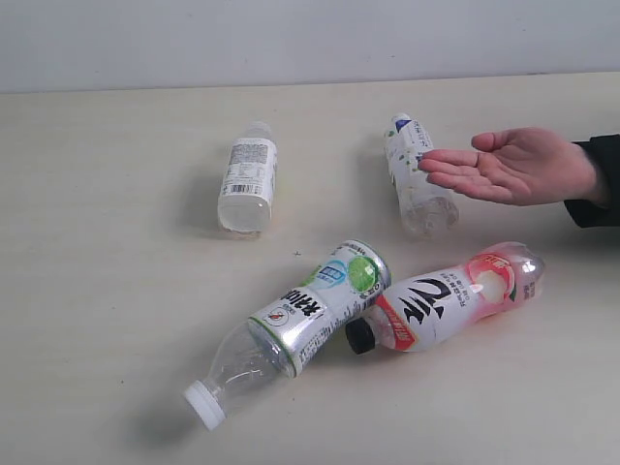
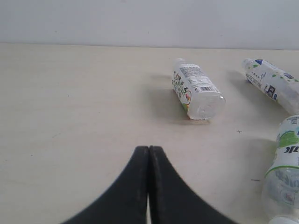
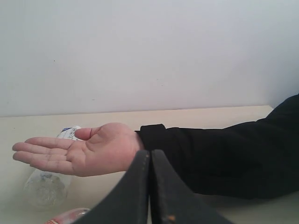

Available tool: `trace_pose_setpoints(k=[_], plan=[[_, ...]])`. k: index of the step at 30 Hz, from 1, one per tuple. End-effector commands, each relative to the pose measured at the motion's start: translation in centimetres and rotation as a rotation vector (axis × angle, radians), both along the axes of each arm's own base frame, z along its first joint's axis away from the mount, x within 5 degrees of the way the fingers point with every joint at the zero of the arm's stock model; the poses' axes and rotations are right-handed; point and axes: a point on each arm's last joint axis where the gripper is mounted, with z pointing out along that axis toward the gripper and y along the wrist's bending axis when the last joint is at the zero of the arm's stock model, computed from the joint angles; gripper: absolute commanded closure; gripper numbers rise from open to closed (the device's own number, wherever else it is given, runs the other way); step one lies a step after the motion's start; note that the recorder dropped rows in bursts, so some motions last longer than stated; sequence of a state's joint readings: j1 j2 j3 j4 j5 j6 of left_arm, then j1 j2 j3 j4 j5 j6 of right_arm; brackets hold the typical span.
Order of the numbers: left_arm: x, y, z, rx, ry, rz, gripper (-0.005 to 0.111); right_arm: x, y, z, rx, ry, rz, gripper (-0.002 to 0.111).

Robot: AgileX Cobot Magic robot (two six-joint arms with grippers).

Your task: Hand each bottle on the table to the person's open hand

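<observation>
The left gripper (image 2: 149, 149) and the right gripper (image 3: 150, 152) are both clenched on nothing, fingers pressed together. Nearest on the table (image 1: 97, 291) lie the green bottle (image 1: 300, 325) and the pink bottle (image 1: 446, 300), whose black cap (image 1: 359, 336) sits just beside the green one's body. Farther back lie the white bottle (image 1: 247, 182) and the blue bottle (image 1: 418, 184). The open hand (image 1: 513, 165) hovers palm up, its fingertips overlapping the blue bottle in the exterior view.

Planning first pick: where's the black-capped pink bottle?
Exterior view: the pink-red bottle lies on its side at lower right, below the open hand, cap end beside the silver-green bottle.
</observation>
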State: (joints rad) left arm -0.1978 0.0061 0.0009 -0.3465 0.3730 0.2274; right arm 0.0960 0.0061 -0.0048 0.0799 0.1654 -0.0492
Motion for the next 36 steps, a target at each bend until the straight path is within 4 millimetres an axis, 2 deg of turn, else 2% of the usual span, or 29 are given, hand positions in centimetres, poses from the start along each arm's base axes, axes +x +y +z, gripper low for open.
trace_pose_setpoints(k=[1, 3, 6, 10, 12, 15, 17, 21, 23, 24, 25, 26, 28, 29, 31, 33, 35, 36], plan=[[0.0, 0.0, 0.1, -0.008, -0.009, 0.001, 0.107, 0.0, 0.0, 0.0, 0.001, -0.011, -0.004, 0.108], [0.0, 0.0, 0.1, -0.008, -0.009, 0.001, 0.107, 0.0, 0.0, 0.0, 0.001, -0.011, -0.004, 0.108], [0.2, 0.4, 0.7, 0.113, -0.117, 0.018, 0.107, 0.0, 0.0, 0.0, 0.001, -0.011, -0.004, 0.108], [0.5, 0.7, 2.1, -0.005, -0.246, 0.077, 0.107, 0.0, 0.0, 0.0, 0.001, -0.011, -0.004, 0.108], [0.5, 1.0, 3.2, -0.2, -0.317, 0.139, 0.107, 0.0, 0.0, 0.0, 0.001, -0.011, -0.004, 0.108], [0.5, 1.5, 3.8, -0.514, -0.302, 0.197, 0.107, 0.0, 0.0, 0.0, 0.001, -0.011, -0.004, 0.108], [0.5, 1.8, 4.1, -0.613, -0.322, 0.221, 0.107, 0.0, 0.0, 0.0, 0.001, -0.011, -0.004, 0.108], [-0.2, 3.4, 6.3, -0.688, -0.614, 0.32, 0.107, 0.0, 0.0, 0.0, 0.001, -0.011, -0.004, 0.108], [-1.0, 3.9, 8.5, -0.804, -0.738, 0.31, 0.107, 0.0, 0.0, 0.0, 0.001, -0.011, -0.004, 0.108], [-1.4, 3.8, 10.9, -0.793, -0.797, 0.274, 0.107, 0.0, 0.0, 0.0, 0.001, -0.011, -0.004, 0.108], [-1.3, 3.6, 12.2, -0.75, -0.814, 0.255, 0.107, 0.0, 0.0, 0.0, 0.001, -0.011, -0.004, 0.108], [-0.4, 2.7, 14.8, -0.626, -0.786, 0.21, 0.107, 0.0, 0.0, 0.0, 0.001, -0.011, -0.004, 0.108], [3.0, 1.0, 17.3, -0.392, -0.575, 0.162, 0.107, 0.0, 0.0, 0.0, 0.001, -0.011, -0.004, 0.108], [5.5, 0.2, 18.2, -0.306, -0.412, 0.149, 0.107, 0.0, 0.0, 0.0, 0.001, -0.011, -0.004, 0.108], [10.0, -1.2, 17.9, -0.171, -0.033, 0.123, 0.107, 0.0, 0.0, 0.0, 0.001, -0.011, -0.004, 0.108], [13.9, -2.7, 16.8, -0.018, 0.357, 0.053, 0.107, 0.0, 0.0, 0.0, 0.001, -0.011, -0.004, 0.108], [16.3, -4.6, 16.2, 0.09, 0.656, -0.139, 0.107, 0.0, 0.0, 0.0, 0.001, -0.011, -0.004, 0.108], [16.7, -5.3, 15.9, 0.135, 0.721, -0.235, 0.107, 0.0, 0.0, 0.0, 0.001, -0.011, -0.004, 0.108]])
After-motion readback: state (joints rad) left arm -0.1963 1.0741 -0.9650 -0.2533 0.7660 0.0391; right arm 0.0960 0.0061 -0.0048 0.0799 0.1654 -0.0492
